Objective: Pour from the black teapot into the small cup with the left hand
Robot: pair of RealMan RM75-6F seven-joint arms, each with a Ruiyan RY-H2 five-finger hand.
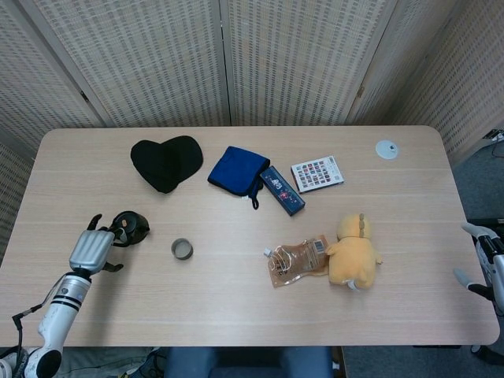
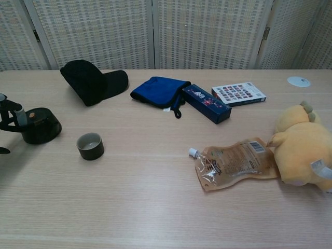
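The left hand (image 1: 91, 250) sits at the near left part of the table (image 1: 236, 307), its fingers (image 1: 96, 222) spread apart and holding nothing. The black teapot (image 1: 131, 227) stands upright just beyond and to the right of the fingertips; whether they touch its handle cannot be told from either view. In the chest view only a few of the fingers (image 2: 18, 115) show at the left edge, right beside the teapot (image 2: 39, 125). The small cup (image 1: 182, 250) stands upright on the table further right of the fingers, near the teapot but apart from it.

The right hand (image 1: 482, 260) hangs off the right edge of the table, only partly in view, its fingers spread apart.

Well beyond the left fingers lie a black cap (image 1: 166, 162), a blue cloth (image 1: 237, 171), a dark blue box (image 1: 282, 190) and a card of coloured squares (image 1: 317, 173). Far to their right lie a drink pouch (image 1: 298, 260) and a yellow plush toy (image 1: 353, 250), touching each other.
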